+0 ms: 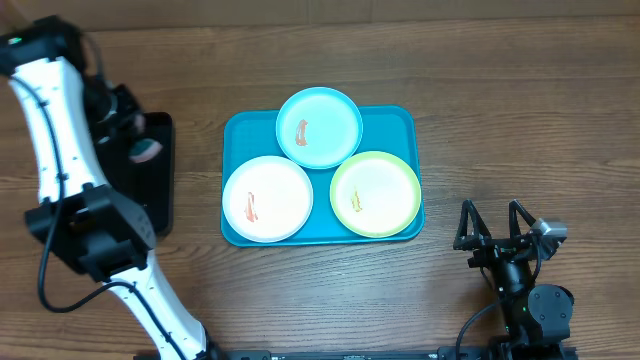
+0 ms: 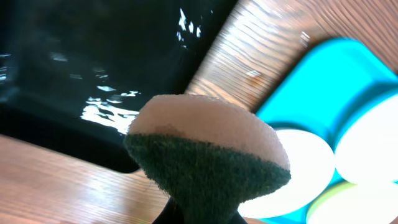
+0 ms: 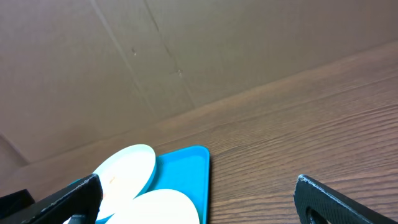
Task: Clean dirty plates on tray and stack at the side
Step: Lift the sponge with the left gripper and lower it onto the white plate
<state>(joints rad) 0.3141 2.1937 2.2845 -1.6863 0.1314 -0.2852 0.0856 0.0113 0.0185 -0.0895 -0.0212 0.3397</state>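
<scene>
Three smeared round plastic plates (image 1: 267, 198) are crowding the turquoise rectangular tray (image 1: 396, 121); left claw (image 1: 138, 148) is pinching a pink-green sponge (image 2: 205, 149), right claw (image 1: 490, 212) gaping.

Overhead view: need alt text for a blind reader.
A blue plate, white plate and green plate, all smeared, sit on a turquoise tray mid-table. The left claw holds a sponge over a black tray at left; the right claw is open at lower right.
</scene>
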